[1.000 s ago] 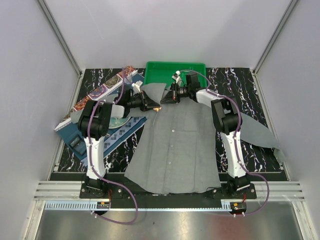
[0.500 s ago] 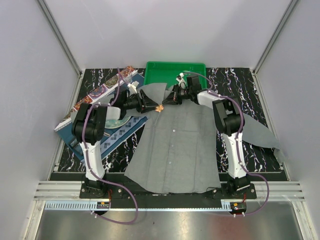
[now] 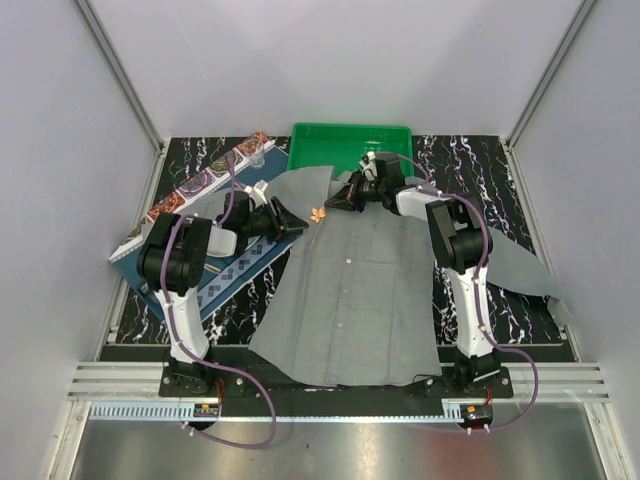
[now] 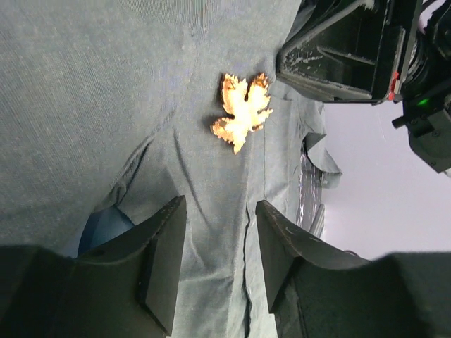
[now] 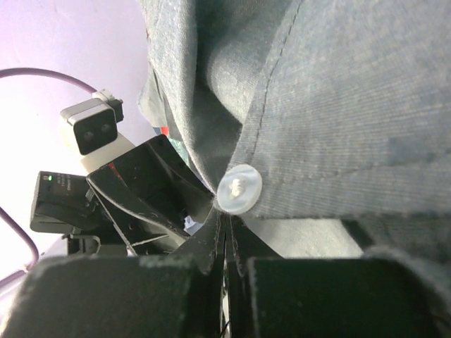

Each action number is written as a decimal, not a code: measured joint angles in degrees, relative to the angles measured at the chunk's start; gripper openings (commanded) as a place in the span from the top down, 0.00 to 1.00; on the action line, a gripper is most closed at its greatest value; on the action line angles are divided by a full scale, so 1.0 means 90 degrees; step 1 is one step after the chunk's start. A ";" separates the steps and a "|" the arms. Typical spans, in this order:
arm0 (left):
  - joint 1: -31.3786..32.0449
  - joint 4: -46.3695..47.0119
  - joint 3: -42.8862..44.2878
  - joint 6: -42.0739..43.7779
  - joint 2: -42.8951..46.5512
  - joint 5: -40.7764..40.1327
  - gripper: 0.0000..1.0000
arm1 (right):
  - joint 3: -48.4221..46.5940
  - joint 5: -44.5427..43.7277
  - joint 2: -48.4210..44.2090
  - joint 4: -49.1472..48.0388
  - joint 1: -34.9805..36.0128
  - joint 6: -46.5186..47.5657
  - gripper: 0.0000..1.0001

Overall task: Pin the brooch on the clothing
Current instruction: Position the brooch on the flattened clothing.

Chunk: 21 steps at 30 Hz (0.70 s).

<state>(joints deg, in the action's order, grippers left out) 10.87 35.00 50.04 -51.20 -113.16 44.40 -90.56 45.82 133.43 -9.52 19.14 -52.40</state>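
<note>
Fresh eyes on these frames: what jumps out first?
A gold-orange, leaf-shaped brooch sits on the grey shirt near the collar, with the left arm's fingers open just short of it. The right arm's fingers are shut on the shirt's edge beside a pale button, near the green bin.

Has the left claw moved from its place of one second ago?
Yes. The left claw has drawn back to the left, away from the green tray. A gap now shows between it and the brooch on the shirt.
</note>
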 measured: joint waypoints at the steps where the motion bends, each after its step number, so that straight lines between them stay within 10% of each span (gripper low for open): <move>1: 0.0017 0.0073 -0.0019 -0.0046 0.0000 -0.0070 0.56 | 0.0058 -0.0017 -0.0022 -0.0104 0.0000 -0.0112 1.00; 21: 0.0248 0.1515 -0.0163 -0.1156 -0.0323 -0.0748 0.60 | 0.0908 -0.0153 -0.0134 -0.1991 0.0000 -0.2001 1.00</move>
<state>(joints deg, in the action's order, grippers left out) 13.10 48.64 48.58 -61.60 -116.07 37.67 -82.39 44.45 132.22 -27.44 19.14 -70.41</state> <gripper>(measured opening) 0.433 0.010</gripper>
